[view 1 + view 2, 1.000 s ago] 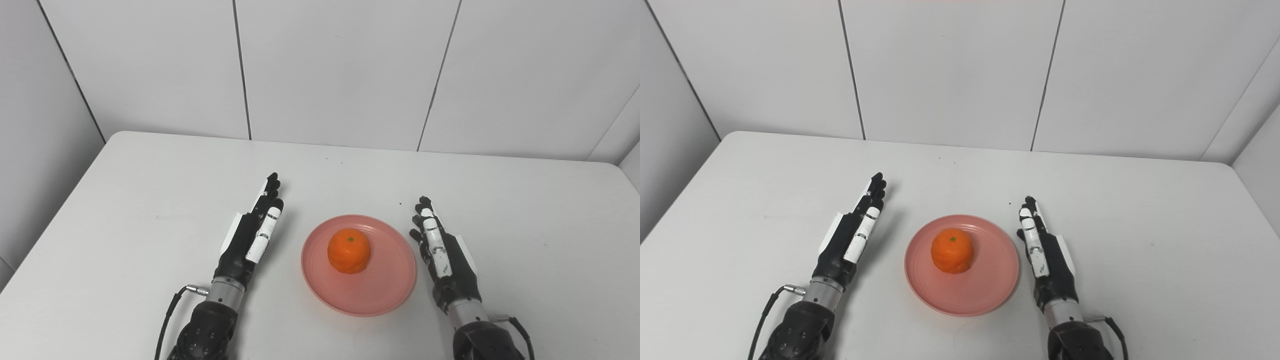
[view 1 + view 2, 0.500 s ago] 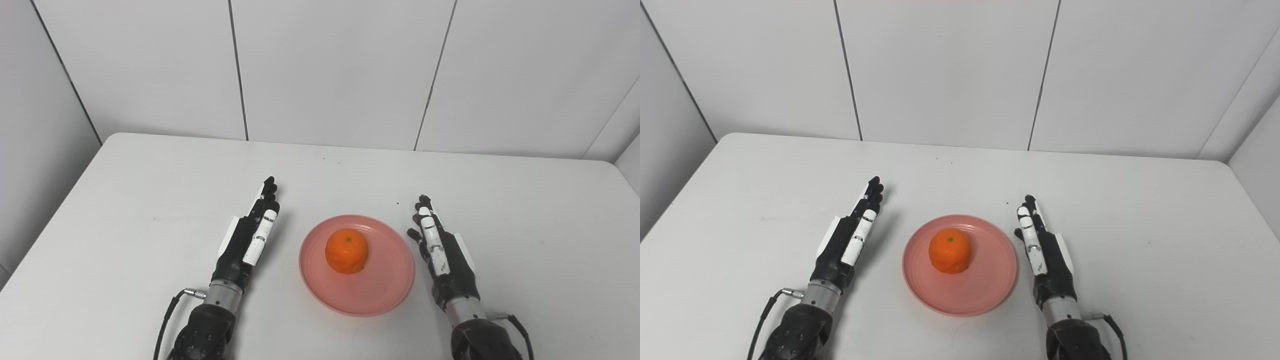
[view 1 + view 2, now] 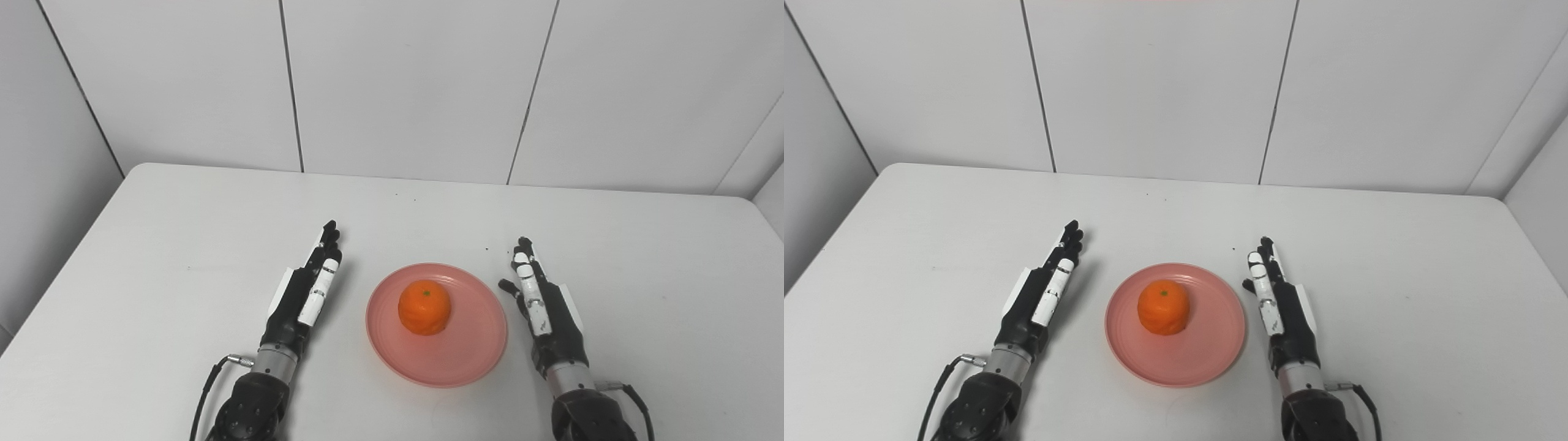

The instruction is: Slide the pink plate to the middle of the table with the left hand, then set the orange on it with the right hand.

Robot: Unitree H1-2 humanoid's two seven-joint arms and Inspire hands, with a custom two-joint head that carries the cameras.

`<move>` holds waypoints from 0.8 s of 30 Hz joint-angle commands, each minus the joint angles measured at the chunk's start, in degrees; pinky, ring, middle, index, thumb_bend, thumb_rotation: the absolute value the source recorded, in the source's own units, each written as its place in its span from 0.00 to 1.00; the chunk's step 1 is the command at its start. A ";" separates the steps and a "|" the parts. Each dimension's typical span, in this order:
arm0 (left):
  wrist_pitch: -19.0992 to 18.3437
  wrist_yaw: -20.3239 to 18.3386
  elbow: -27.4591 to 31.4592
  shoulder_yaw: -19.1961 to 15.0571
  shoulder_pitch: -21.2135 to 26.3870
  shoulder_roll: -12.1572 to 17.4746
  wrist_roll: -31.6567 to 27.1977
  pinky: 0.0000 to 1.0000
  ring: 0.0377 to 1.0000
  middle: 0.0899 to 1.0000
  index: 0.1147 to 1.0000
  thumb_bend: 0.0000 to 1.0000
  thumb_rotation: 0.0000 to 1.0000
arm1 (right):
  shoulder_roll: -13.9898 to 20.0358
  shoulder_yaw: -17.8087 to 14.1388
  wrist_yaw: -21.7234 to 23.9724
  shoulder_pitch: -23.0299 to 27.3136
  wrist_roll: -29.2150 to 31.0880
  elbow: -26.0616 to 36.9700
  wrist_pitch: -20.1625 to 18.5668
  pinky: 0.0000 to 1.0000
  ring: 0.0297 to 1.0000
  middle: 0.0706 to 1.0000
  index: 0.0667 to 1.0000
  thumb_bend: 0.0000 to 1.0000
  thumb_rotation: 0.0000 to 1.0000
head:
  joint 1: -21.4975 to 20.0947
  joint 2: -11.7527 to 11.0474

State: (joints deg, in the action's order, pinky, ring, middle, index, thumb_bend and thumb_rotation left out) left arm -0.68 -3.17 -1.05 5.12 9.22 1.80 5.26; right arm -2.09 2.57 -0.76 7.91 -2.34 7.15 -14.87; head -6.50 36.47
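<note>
A pink plate point(image 3: 465, 355) lies near the middle of the white table, toward the front. An orange point(image 3: 425, 307) sits on it, a little left of and behind the plate's centre. My left hand point(image 3: 302, 295) rests to the plate's left, fingers straight and pointing away from me, holding nothing. To the plate's right my right hand point(image 3: 542, 305) lies the same way, open and empty, its thumb close to the plate's rim. Neither hand touches the orange.
The white table point(image 3: 153, 245) reaches back to a pale panelled wall point(image 3: 404, 86). Its left edge slants along a grey side wall. A few tiny dark specks point(image 3: 414, 198) lie on the far part of the tabletop.
The whole picture has shifted slightly left, so the camera moved. Plate and orange stay put. Both hands have kept their open pose, the right one straightening a little.
</note>
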 commanded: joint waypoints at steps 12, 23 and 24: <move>1.59 -0.10 1.57 -0.40 1.81 0.06 -0.94 1.00 1.00 1.00 1.00 0.40 1.00 | -0.49 -0.48 -0.64 1.36 0.06 0.44 2.93 1.00 1.00 1.00 1.00 0.23 1.00 | 0.43 0.05; 1.94 -0.11 1.12 -0.49 1.96 -0.03 -1.30 1.00 1.00 1.00 1.00 0.40 1.00 | -1.02 -1.03 -0.48 1.33 0.94 0.76 3.17 1.00 1.00 1.00 1.00 0.24 1.00 | 0.84 -0.06; 1.90 -0.18 1.16 -0.50 1.94 0.02 -1.38 1.00 1.00 1.00 1.00 0.40 1.00 | -1.13 -1.16 -0.46 1.38 1.24 0.68 3.25 1.00 1.00 1.00 1.00 0.24 1.00 | 0.69 -0.07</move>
State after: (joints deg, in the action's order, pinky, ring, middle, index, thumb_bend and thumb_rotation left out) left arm -0.69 -3.40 -1.06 4.83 9.27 1.78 3.99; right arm -2.72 1.81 -1.03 7.97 -1.75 6.85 -14.48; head -5.71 36.47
